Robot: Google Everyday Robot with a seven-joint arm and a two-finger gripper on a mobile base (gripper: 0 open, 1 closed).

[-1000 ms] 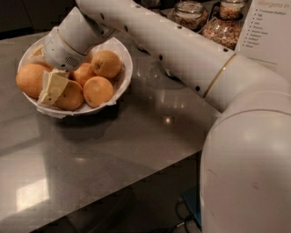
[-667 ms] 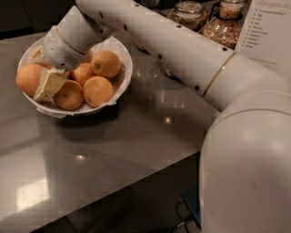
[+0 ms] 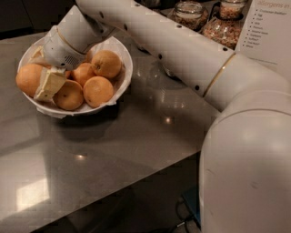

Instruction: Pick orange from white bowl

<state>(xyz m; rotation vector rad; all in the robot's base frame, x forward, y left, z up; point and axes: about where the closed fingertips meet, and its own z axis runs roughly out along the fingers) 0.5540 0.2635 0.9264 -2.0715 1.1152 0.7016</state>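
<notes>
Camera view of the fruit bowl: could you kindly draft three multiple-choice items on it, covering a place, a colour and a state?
1. Where is the robot's cream gripper? A. In the wide, paper-lined white bowl. B. Right of it. C. High above it.
2. The largest, oblong orange has skin that is: A. Green. B. Deep orange. C. Red.
3. The glass jars at the back are: A. Empty. B. Filled. C. Tipped over.
Answers: A, it sits among the fruit; B, the skin shows it; B, brownish contents show through the glass.
</notes>
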